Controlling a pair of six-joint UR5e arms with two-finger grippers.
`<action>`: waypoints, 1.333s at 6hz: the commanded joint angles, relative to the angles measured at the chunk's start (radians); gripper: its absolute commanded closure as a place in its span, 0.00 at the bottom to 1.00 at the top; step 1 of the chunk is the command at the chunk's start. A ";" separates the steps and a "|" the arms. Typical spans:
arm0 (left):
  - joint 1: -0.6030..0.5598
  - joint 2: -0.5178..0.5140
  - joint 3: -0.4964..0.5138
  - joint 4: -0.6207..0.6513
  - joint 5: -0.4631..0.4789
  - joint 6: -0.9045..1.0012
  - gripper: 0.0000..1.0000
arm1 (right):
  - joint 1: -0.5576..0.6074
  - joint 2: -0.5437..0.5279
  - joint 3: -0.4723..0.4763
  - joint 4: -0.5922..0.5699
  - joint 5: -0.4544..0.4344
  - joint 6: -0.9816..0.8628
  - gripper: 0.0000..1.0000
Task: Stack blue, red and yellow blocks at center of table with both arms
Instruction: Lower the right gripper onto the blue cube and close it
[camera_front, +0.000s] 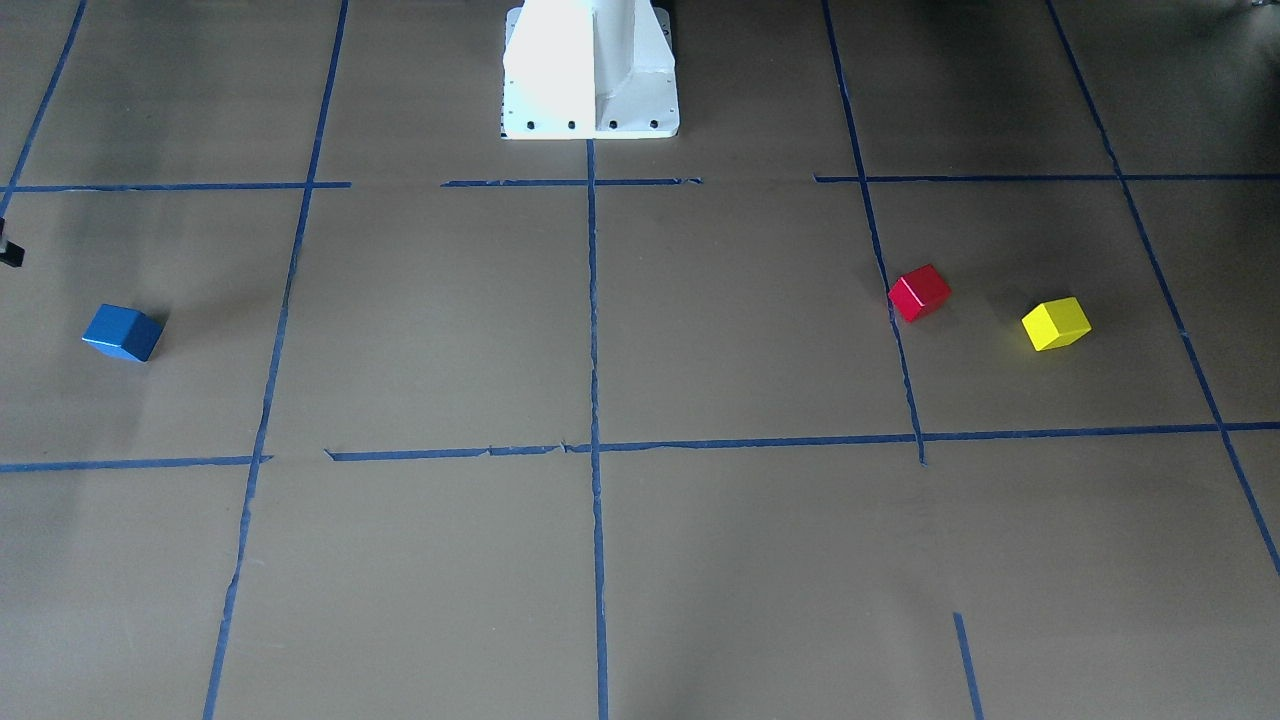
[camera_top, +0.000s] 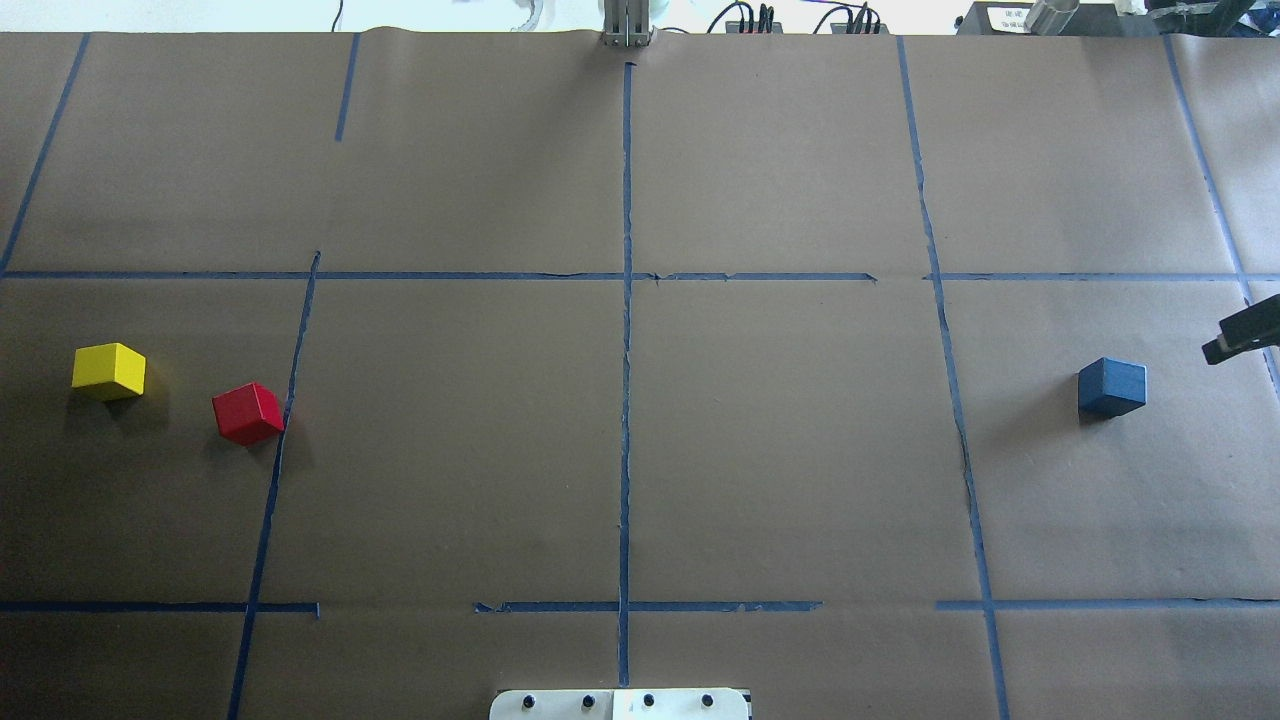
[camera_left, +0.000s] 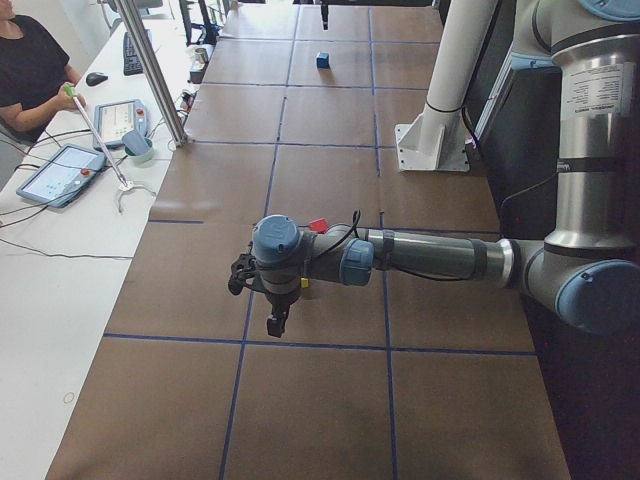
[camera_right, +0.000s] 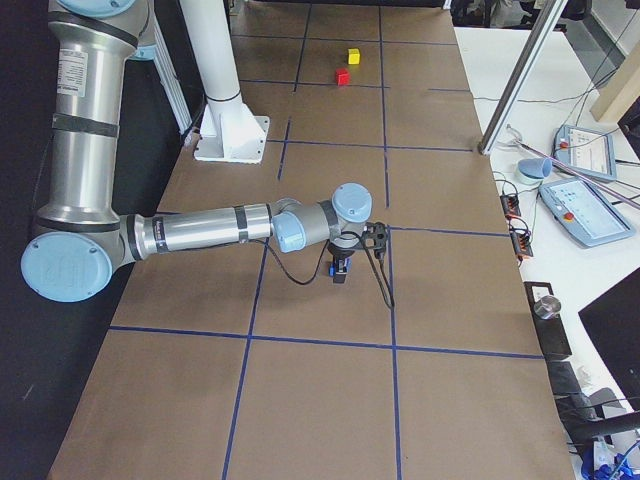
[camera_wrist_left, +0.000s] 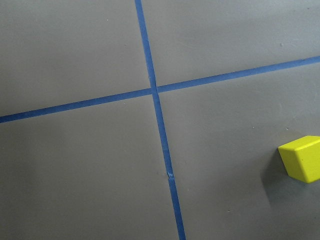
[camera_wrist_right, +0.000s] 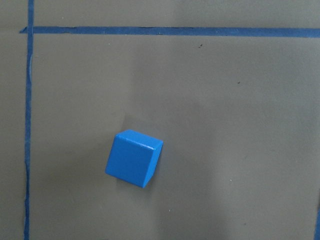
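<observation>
The blue block (camera_top: 1111, 387) lies on the table's right side; it also shows in the right wrist view (camera_wrist_right: 133, 157), below the camera. My right gripper (camera_top: 1238, 336) hovers just right of it, only a dark piece showing at the overhead view's edge, so I cannot tell its state. The yellow block (camera_top: 108, 371) and the red block (camera_top: 248, 413) lie apart on the left side. My left gripper (camera_left: 274, 318) hangs over the table near them; I cannot tell its state. The yellow block sits at the left wrist view's right edge (camera_wrist_left: 301, 165).
The table is covered in brown paper with a grid of blue tape lines (camera_top: 626, 400). The robot's white base (camera_front: 590, 70) stands at the near edge. An operator's bench with tablets (camera_left: 60, 175) and a metal post (camera_left: 155, 75) runs along the far side.
</observation>
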 joint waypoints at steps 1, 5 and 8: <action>0.000 0.000 0.004 -0.001 -0.026 0.000 0.00 | -0.129 0.017 -0.023 0.111 -0.117 0.261 0.01; 0.000 0.000 0.004 -0.001 -0.075 0.000 0.00 | -0.210 0.093 -0.128 0.125 -0.143 0.372 0.01; 0.000 0.000 0.001 -0.001 -0.075 0.000 0.00 | -0.225 0.095 -0.156 0.123 -0.171 0.367 0.02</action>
